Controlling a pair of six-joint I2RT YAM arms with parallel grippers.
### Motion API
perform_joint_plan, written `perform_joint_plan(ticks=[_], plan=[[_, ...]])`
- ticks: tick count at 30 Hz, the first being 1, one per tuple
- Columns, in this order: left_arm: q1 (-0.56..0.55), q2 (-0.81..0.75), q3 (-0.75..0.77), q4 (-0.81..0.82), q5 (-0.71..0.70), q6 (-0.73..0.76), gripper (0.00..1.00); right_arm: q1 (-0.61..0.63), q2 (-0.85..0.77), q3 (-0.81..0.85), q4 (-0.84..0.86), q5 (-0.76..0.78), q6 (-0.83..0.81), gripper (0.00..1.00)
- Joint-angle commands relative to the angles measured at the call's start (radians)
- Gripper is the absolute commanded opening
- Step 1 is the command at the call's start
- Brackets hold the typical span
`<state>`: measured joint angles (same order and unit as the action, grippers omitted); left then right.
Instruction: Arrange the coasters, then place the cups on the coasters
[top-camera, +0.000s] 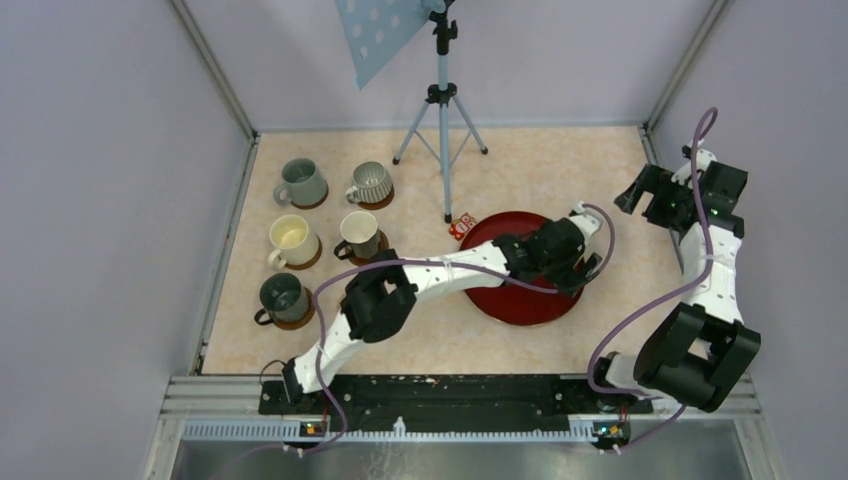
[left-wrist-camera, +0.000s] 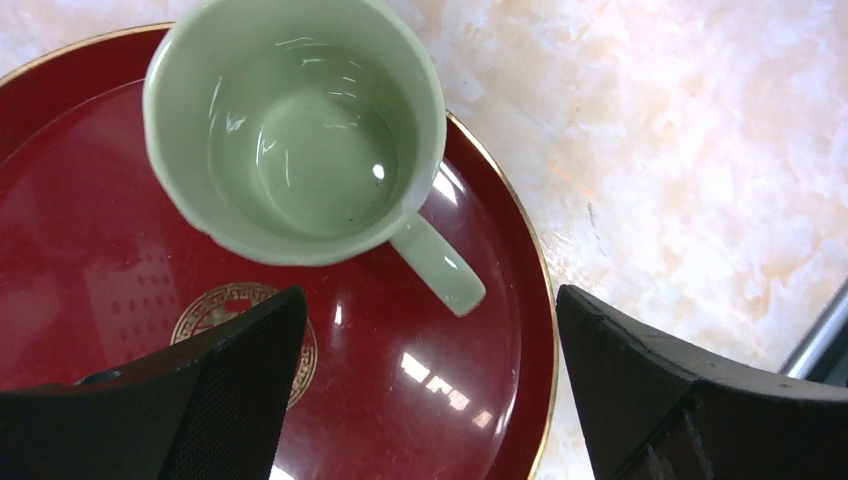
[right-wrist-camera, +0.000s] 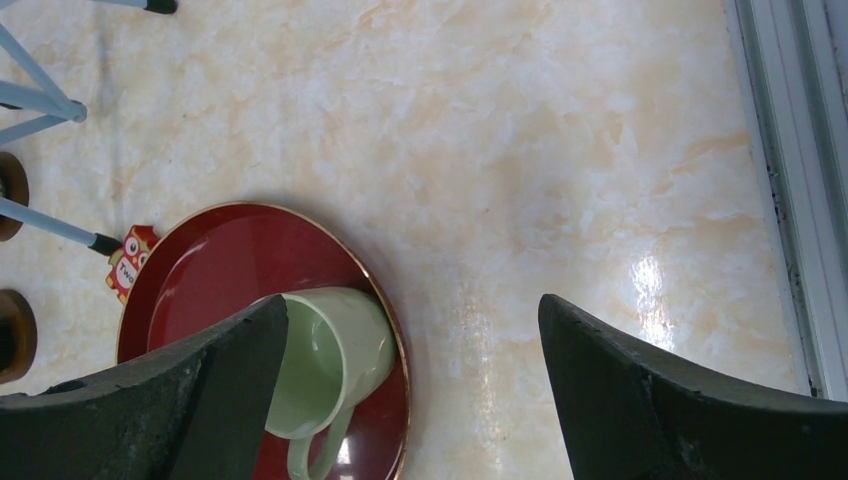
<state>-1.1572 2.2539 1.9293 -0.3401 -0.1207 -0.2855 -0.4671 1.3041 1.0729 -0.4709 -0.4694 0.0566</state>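
Top view: five mugs (top-camera: 301, 183) stand on coasters (top-camera: 296, 323) at the table's (top-camera: 560, 160) left, and the left gripper (top-camera: 578, 262) hangs over the red tray (top-camera: 520, 305). Left wrist: jaws wide apart and empty above the upright pale green mug (left-wrist-camera: 295, 130) on the tray. Right wrist: the right gripper (right-wrist-camera: 412, 310) is spread and empty.

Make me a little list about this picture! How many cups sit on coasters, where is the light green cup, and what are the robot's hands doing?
On coasters: five, at the left: grey-green cup, ribbed cup, cream cup, white cup, dark cup
Pale green cup: upright and empty on the red tray, no coaster under it
Left hand: open, above the pale green cup, holding nothing
Right hand: open, holding nothing, over the table beside the tray
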Motion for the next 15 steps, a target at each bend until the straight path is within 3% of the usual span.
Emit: perform_joint_plan(ticks=[1,5,15], plan=[[0.001,0.049,0.084,0.056,-0.056,-0.03,0.98,-0.001,-0.005,0.015,0.033,-0.018,0.006,0.94],[0.005,0.06,0.077,0.047,-0.13,-0.034,0.93,-0.001,-0.011,0.013,0.032,-0.02,0.004,0.94],[0.048,0.006,-0.016,0.079,-0.13,-0.016,0.53,-0.001,-0.014,0.01,0.028,-0.034,-0.01,0.94]])
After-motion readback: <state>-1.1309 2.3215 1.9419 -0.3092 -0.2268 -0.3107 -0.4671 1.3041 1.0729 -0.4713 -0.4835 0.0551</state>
